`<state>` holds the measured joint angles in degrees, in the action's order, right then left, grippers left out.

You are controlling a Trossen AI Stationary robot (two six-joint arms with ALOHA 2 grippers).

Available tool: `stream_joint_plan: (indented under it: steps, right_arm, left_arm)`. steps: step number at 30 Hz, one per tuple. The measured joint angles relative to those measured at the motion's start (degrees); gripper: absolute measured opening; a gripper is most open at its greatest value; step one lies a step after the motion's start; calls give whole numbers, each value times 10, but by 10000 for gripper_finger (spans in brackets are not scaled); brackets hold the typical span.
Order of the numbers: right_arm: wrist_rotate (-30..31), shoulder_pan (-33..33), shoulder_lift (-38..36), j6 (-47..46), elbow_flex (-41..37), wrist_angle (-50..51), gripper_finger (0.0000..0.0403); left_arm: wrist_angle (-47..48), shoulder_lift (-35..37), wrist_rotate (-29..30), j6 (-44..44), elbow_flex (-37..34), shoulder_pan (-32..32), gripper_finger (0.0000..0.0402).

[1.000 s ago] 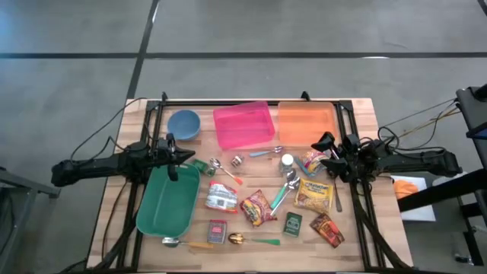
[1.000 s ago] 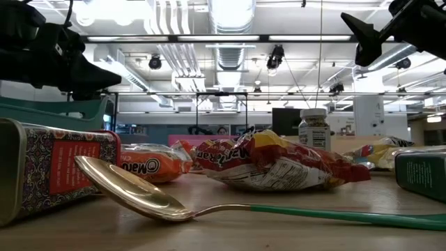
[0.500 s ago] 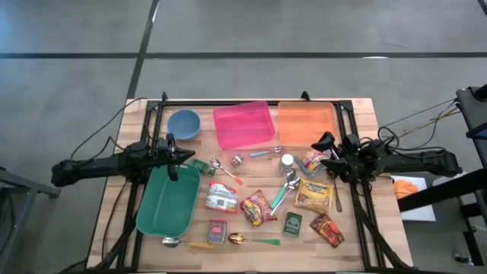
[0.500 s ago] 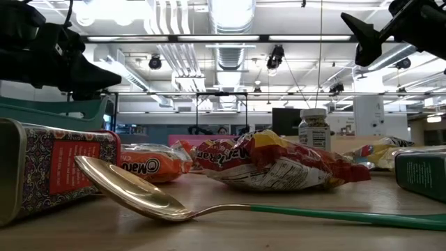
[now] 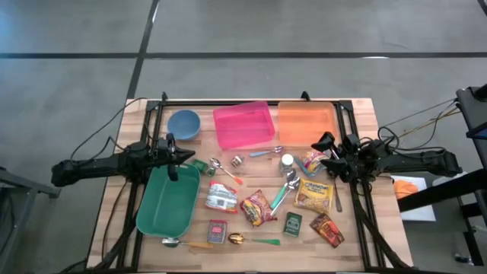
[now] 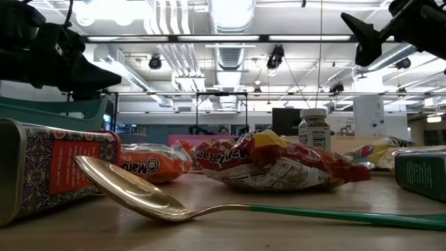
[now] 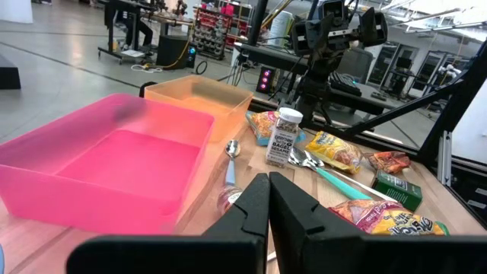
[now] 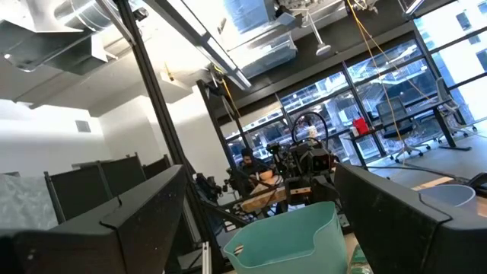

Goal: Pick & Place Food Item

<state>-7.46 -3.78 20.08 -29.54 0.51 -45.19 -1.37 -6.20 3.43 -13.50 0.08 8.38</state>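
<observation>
Crinkled snack packets [image 5: 258, 207] lie flat mid-table.

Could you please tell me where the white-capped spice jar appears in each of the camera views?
High view: the spice jar stands mid-table, below the orange bin.
Low view: the jar stands upright right of centre, behind the snack bags.
Left wrist view: the jar is centre, beside the orange bin.
Right wrist view: not in it.
Shared landmark: the orange bin.

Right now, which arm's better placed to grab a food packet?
Right. The right gripper hangs open beside the snack packets; the left gripper is shut, over the green bin.
</observation>
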Motion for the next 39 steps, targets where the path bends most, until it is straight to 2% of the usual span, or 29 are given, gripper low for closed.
stream_joint_plan:
  steps: [24, 29, 39]
  right_arm:
    - [2, 0, 0, 11, 0, 0, 332]
    - [61, 0, 0, 29, 0, -1, 332]
    - [74, 0, 0, 11, 0, -7, 332]
  left_arm:
    - [0, 0, 0, 0, 0, 0, 13]
    - [0, 0, 0, 0, 0, 0, 13]
    - [0, 0, 0, 0, 0, 0, 13]
